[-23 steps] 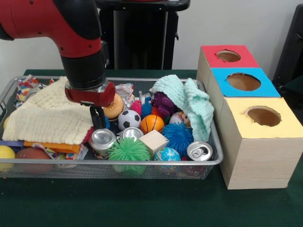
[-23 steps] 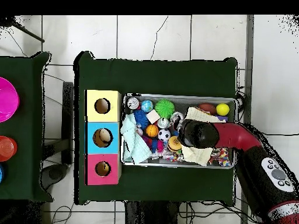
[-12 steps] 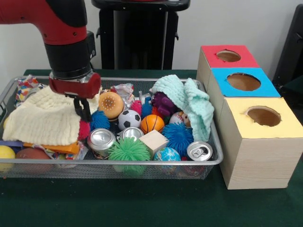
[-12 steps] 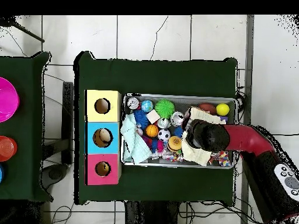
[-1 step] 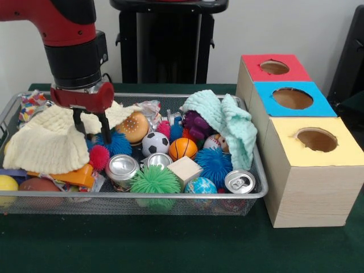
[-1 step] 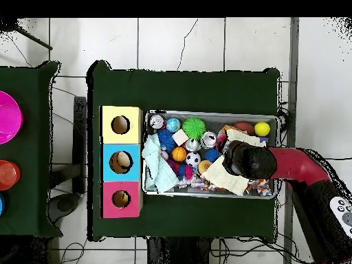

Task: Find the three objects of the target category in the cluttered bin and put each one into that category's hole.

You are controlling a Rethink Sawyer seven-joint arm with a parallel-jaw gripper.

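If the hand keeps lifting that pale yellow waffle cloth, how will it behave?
The pale yellow waffle-weave cloth looks floppy: it peaks under the hand and drapes down either side. It is probably light. Its trailing edge may drag neighbours like the pink spiky ball in the wire mesh bin.

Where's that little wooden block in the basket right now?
In the front view the wooden block sits near the basket's front edge, right of the middle, just below the orange basketball, with the green spiky ball to its left.
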